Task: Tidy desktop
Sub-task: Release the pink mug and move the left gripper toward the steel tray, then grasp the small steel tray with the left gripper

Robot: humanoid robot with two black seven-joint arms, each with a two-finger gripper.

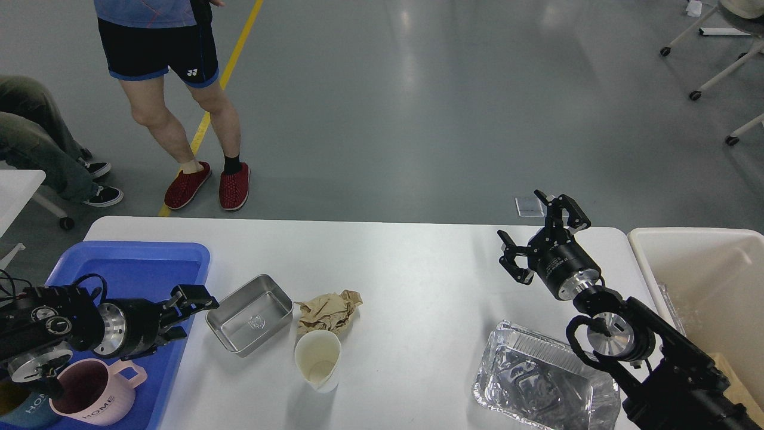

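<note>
The white desktop [418, 263] spans the lower view. On it lie a small steel tray [250, 313], a crumpled brown paper [328, 312], a white paper cup [318, 358] and a foil tray [543, 385]. My left gripper [190, 310] is open over the right edge of the blue plastic tray [137, 263], just left of the steel tray. My right gripper [537, 236] is open and empty above the desktop's far right part.
A pink mug [89, 397] and a dark mug [24, 406] sit in the blue tray. A beige bin [704, 280] stands at the right of the desktop. A person's legs [197, 119] stand beyond the far edge.
</note>
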